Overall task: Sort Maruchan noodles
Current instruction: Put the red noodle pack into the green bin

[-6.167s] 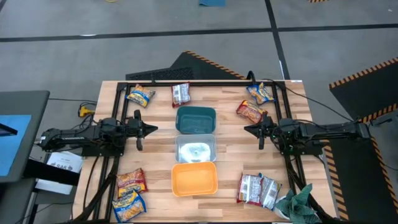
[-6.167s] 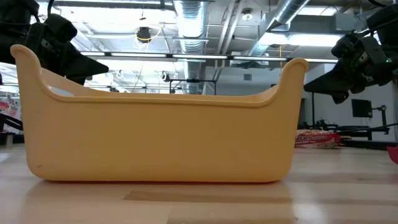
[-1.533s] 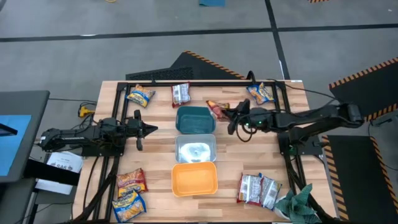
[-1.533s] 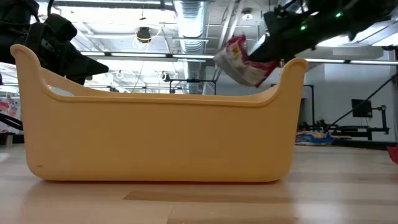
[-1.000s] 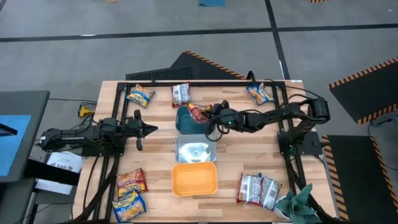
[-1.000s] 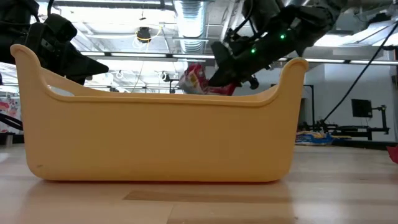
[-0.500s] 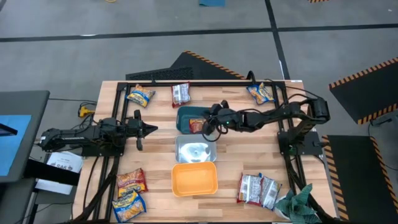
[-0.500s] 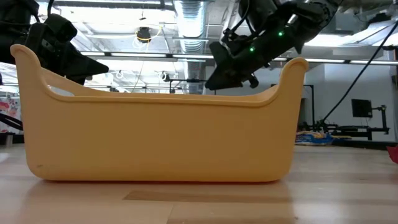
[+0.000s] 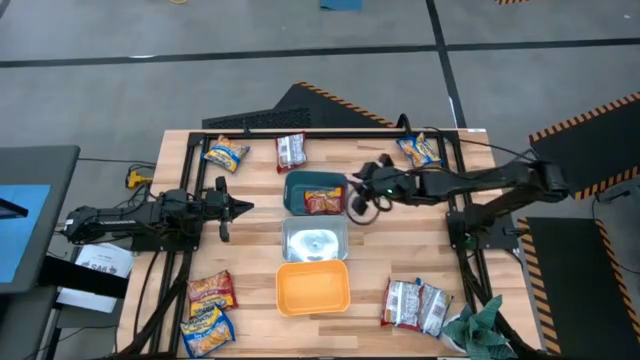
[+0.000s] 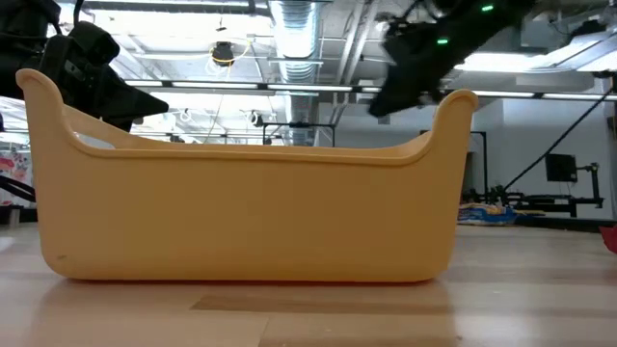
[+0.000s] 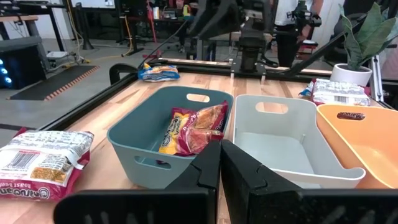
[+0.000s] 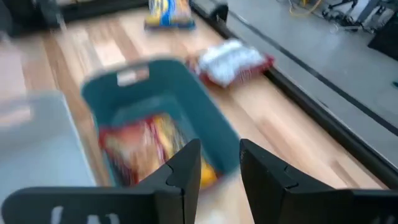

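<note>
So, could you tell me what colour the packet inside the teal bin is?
Red-orange packet, clearest in the left wrist view.

The wooden bench [image 9: 250, 260] carries three small bins in a row down its middle: a teal bin [image 9: 293, 188] toward the far edge, a white bin [image 9: 314, 240] next, an orange bin [image 9: 312, 287] nearest the front edge. Noodle packets lie on the boards: a yellow one [image 9: 226, 154] and a silver-white one [image 9: 291, 150] near the far edge, another yellow one [image 9: 419, 149] at the far right corner, a red-orange one [image 9: 211, 291] and a yellow one [image 9: 208, 324] at the front left corner, and two silver-white ones [image 9: 414, 304] by a green rag [image 9: 480, 326] at the front right corner.
</note>
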`<control>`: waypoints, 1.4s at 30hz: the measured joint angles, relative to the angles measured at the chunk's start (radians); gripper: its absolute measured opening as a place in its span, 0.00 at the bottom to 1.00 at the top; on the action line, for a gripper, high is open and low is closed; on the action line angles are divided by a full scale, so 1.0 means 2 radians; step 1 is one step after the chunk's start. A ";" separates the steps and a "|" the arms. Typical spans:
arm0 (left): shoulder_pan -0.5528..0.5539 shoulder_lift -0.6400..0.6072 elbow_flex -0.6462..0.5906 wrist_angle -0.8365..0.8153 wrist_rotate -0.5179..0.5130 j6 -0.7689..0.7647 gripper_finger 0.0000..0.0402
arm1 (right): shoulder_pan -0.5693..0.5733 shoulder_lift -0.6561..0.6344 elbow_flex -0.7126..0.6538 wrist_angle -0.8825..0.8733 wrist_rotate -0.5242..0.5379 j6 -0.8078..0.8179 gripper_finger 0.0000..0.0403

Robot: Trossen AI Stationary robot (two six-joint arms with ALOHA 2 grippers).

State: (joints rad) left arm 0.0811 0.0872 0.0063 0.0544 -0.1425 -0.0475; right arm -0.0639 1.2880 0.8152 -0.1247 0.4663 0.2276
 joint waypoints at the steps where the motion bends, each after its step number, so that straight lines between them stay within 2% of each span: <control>1: 0.000 0.000 0.000 0.000 0.000 0.000 0.00 | 0.006 -0.015 -0.011 -0.007 0.010 0.002 0.33; 6: 0.000 0.000 0.000 0.000 0.000 0.000 0.00 | 0.045 -0.099 -0.090 0.012 0.057 0.018 0.32; 13: 0.000 0.000 0.000 0.002 0.000 0.000 0.00 | 0.073 -0.169 -0.163 0.104 0.058 0.030 0.32; 18: 0.000 0.000 0.000 0.062 0.000 -0.042 0.00 | 0.070 -0.177 -0.170 0.120 0.058 0.028 0.32; 20: 0.000 0.002 0.000 0.107 0.002 -0.083 0.00 | 0.067 -0.177 -0.170 0.118 0.058 0.028 0.32; 22: -0.004 0.009 0.000 0.155 0.030 -0.128 0.00 | 0.063 -0.176 -0.170 0.120 0.057 0.028 0.32; 24: -0.015 0.021 0.000 0.195 0.075 -0.143 0.01 | 0.059 -0.172 -0.170 0.120 0.057 0.030 0.32; 26: -0.037 0.041 0.000 0.231 0.092 -0.143 0.02 | 0.056 -0.171 -0.170 0.118 0.057 0.030 0.32; 28: -0.065 0.066 0.002 0.257 0.089 -0.127 0.05 | 0.056 -0.168 -0.170 0.123 0.057 0.032 0.32; 33: -0.145 0.154 0.043 0.260 0.049 -0.072 0.16 | 0.056 -0.156 -0.170 0.131 0.056 0.036 0.32; 35: -0.176 0.193 0.068 0.252 0.038 -0.053 0.20 | 0.056 -0.149 -0.170 0.138 0.056 0.036 0.32; 37: -0.205 0.231 0.100 0.206 0.031 -0.040 0.24 | 0.056 -0.144 -0.170 0.148 0.056 0.035 0.32; 39: -0.230 0.268 0.148 0.114 0.025 -0.057 0.27 | 0.056 -0.142 -0.170 0.146 0.055 0.035 0.32; 42: -0.270 0.324 0.235 -0.065 0.029 -0.138 0.30 | 0.056 -0.143 -0.170 0.146 0.055 0.035 0.32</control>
State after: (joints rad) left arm -0.4582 0.7358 0.4768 -0.0761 -0.0854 -0.3240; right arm 0.0479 1.0027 0.4747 0.1680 0.5770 0.2981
